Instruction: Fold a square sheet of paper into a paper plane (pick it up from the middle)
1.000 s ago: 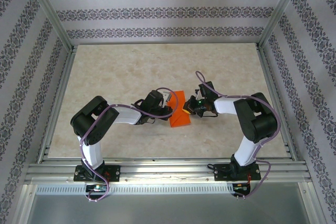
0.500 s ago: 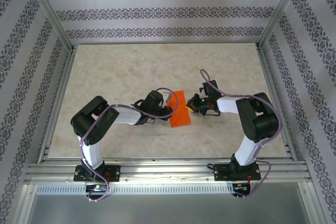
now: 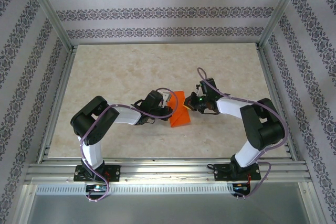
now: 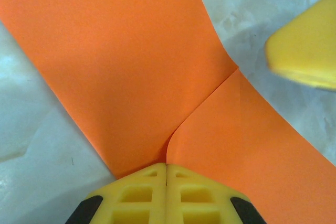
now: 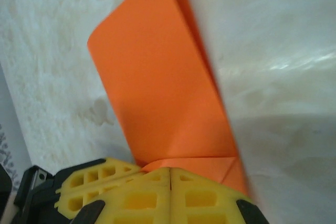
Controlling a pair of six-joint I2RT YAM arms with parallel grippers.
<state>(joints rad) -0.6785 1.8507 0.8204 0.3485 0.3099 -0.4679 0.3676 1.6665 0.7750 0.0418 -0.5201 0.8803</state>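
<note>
Mid-fold: left gripper [image 4: 167,176] clenched on square sheet of paper [image 4: 121,61] at crease end; right gripper [image 5: 170,181] hovers shut beside the paper. Next likely: align edges, flatten crease.

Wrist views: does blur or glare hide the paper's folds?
Left wrist: the paper is sharp, its crease plain, no glare. Right wrist: the paper's right edge is smeared, and a bright sheen lies on the table. Top external: even light, sharp.

Plain bright orange is shown by the square sheet of paper [image 3: 180,109], marbled beige by the table [image 3: 121,72], yellow by the fingers [image 4: 137,183].
</note>
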